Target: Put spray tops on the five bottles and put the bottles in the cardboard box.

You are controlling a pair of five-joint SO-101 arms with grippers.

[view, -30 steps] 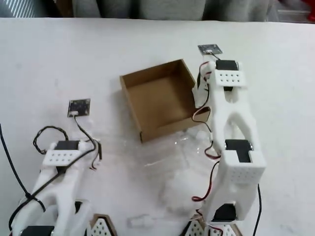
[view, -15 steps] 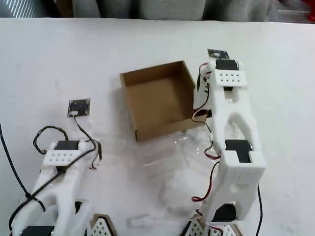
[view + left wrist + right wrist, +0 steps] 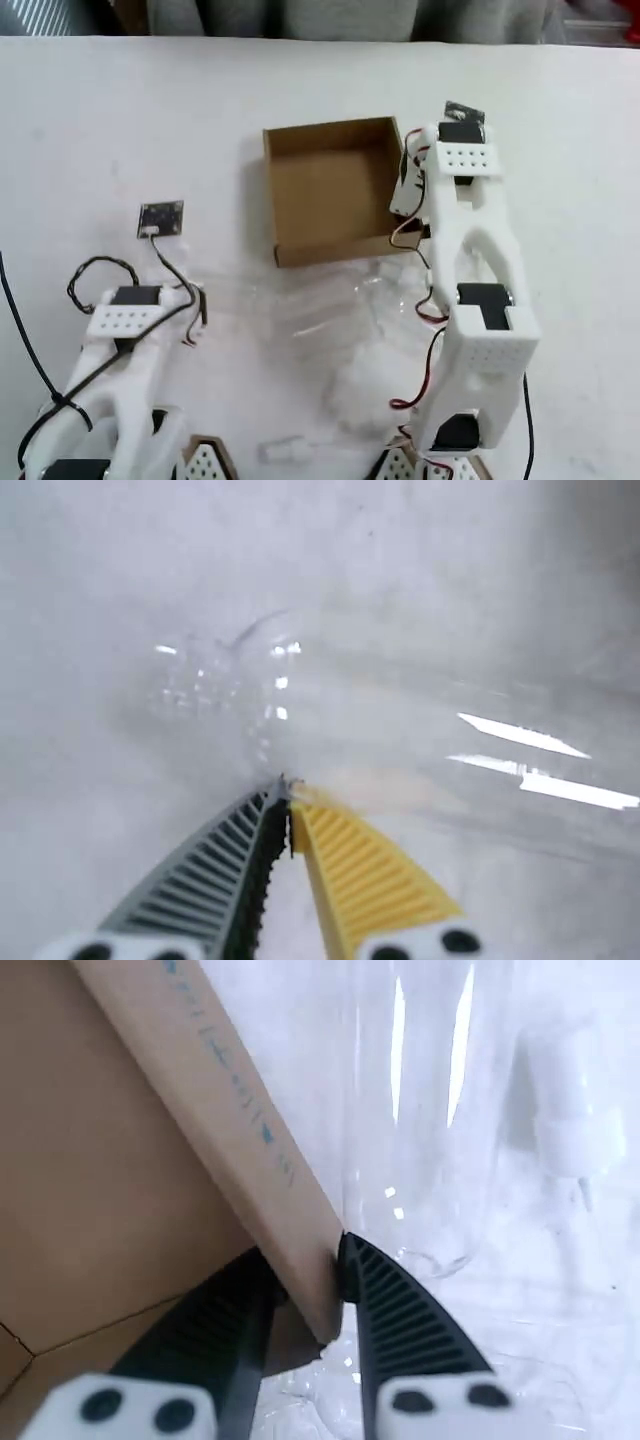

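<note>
The open cardboard box [image 3: 335, 190] stands on the white table, with nothing inside it. My right gripper [image 3: 305, 1250] is shut on the box's right wall [image 3: 250, 1120], one finger inside and one outside; from above the right gripper [image 3: 406, 195] sits at that wall. Clear plastic bottles [image 3: 385, 290] lie on their sides in front of the box, without tops. One clear bottle [image 3: 420, 1110] lies just outside the held wall, with a white spray top [image 3: 565, 1140] beside it. My left gripper [image 3: 288, 790] is shut with nothing in it, low over a blurred clear bottle [image 3: 230, 680].
The left arm [image 3: 125, 330] is folded at the near left of the table. More clear bottles [image 3: 355, 385] and a white spray top [image 3: 283, 450] lie near the front edge between the arms. The right arm [image 3: 480, 300] stretches along the right side.
The right gripper has swung the box by its wall: the box turned square to the table and shifted right and away. The left arm has kept still.
</note>
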